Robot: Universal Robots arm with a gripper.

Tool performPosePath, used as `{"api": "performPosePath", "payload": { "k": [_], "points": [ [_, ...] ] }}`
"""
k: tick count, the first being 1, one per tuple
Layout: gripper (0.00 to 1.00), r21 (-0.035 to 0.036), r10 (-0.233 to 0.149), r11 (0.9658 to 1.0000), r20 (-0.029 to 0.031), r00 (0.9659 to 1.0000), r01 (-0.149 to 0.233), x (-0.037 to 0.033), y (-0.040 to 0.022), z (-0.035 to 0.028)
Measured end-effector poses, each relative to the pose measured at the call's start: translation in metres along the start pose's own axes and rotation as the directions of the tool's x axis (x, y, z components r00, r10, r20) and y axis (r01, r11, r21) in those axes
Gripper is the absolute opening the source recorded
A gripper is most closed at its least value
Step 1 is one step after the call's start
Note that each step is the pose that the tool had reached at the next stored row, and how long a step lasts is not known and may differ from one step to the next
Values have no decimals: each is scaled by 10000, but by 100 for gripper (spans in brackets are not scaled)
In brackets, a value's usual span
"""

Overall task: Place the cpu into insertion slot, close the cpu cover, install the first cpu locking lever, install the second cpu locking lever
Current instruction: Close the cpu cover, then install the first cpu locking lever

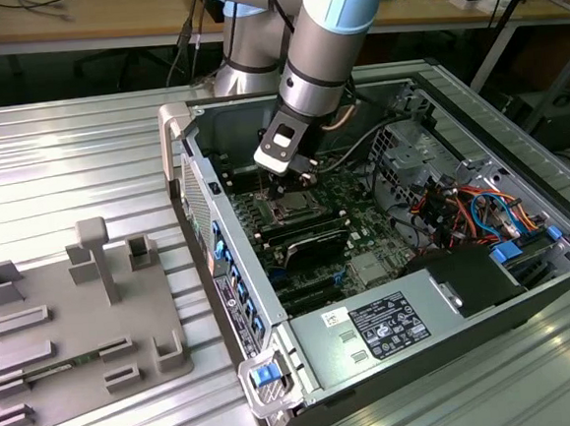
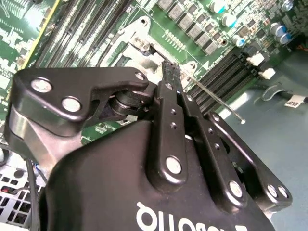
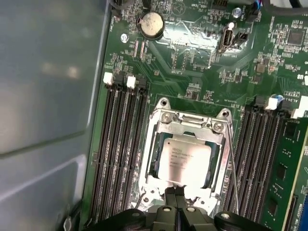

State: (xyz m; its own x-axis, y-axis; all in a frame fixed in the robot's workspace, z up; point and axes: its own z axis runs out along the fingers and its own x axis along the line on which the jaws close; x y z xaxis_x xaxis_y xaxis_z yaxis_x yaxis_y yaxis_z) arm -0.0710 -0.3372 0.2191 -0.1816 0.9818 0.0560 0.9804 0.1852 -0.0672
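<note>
Though the computer case [image 1: 244, 127] hems you in, push straight down: your end effector [image 3: 176, 193], pinched together on nothing, sits at the insertion slot [image 3: 155, 166], where the cpu cover [image 3: 188, 121] frames the seated cpu [image 3: 183, 158]; 1 lever [image 3: 232, 168] stands free.

A grey plastic fixture plate with raised blocks [image 1: 77, 328] lies on the ribbed silvery metal table [image 1: 74, 161], just beside the open grey computer case [image 1: 222, 262]. Inside — a silver boxy power supply [image 1: 383, 329] near tangled orange and blue cables [image 1: 467, 208].
</note>
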Motion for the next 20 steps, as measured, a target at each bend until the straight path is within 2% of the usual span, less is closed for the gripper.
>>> {"api": "performPosePath", "payload": {
  "k": [3, 6, 16, 18, 20],
  "points": [
    [11, 0, -7, 10000, 0, 10000, 7, -16, 90, -7],
    [11, 2, -24, 10000, 2, 10000, 24, -28, 154, -12],
    [11, 4, -47, 10000, 4, 10000, 47, -28, 158, -15],
    [11, 3, -47, 10000, 3, 10000, 47, -26, 156, -44],
    [11, 2, -47, 10000, 3, 10000, 47, -22, 151, -117]
  ]
}}
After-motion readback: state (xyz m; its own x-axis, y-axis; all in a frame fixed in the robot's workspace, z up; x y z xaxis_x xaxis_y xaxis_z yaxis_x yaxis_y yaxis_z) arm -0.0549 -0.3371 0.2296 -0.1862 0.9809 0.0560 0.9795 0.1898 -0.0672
